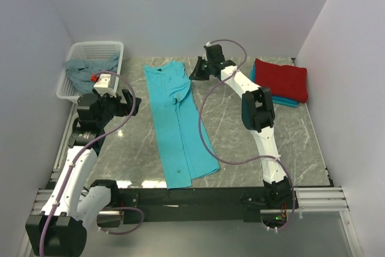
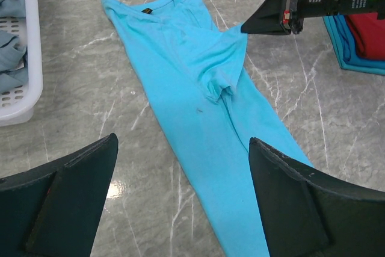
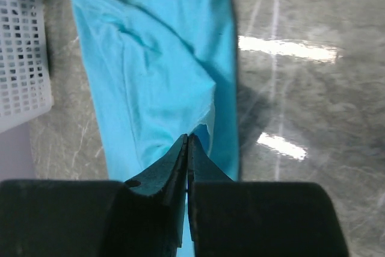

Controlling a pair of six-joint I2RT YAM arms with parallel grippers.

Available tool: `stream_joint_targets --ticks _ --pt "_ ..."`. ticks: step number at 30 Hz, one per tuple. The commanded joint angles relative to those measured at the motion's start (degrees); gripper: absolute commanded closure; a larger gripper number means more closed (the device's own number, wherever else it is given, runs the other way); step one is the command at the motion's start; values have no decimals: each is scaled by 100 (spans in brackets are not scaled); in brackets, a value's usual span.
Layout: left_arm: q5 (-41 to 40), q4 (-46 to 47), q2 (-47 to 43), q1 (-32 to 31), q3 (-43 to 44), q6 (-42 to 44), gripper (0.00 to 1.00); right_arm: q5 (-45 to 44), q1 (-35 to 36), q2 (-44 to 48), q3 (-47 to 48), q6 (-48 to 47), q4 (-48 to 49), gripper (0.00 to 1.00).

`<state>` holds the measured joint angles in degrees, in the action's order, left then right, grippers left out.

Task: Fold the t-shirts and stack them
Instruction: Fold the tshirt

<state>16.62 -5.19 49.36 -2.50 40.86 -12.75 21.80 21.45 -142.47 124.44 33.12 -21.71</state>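
The bright turquoise t-shirt (image 1: 179,126) lies lengthwise down the middle of the counter (image 1: 301,142), folded into a long narrow strip with its collar at the far end. The right gripper (image 3: 187,141) is at the strip's far right edge. Its jaws are clenched together on a fold of the cloth near the sleeve, and that fold rises off the counter to their tips. The left gripper (image 2: 183,142) hangs over the left part of the counter. Its jaws are spread wide and hold nothing, and the shirt runs between and beyond them without touching either.

A small dark tag (image 2: 145,11) sits inside the collar, too small to read.

At the far right a folded red t-shirt (image 1: 280,79) rests on a turquoise-blue t-shirt (image 1: 285,102), of which only a thin edge shows. A dull grey-blue t-shirt (image 1: 83,68) lies crumpled in the white basket (image 1: 96,47) at the far left, partly behind the left arm. The left wrist view cuts off the shirt's hem, and in the right wrist view the jaws hide everything nearer than the grasped fold.
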Motion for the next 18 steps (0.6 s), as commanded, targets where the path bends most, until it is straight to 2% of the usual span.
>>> stream_joint_targets --ticks 1,8,13,18 --pt "113 124 -76 4 106 89 5 -255 201 510 -52 -280 176 93" --pt "140 132 -111 4 98 62 5 -702 632 624 -78 -710 88 91" --pt "148 141 -120 4 97 71 5 -1195 1184 580 124 -1246 -61 89" --pt "157 132 -129 4 89 62 5 -2030 1818 528 353 -2239 -210 79"
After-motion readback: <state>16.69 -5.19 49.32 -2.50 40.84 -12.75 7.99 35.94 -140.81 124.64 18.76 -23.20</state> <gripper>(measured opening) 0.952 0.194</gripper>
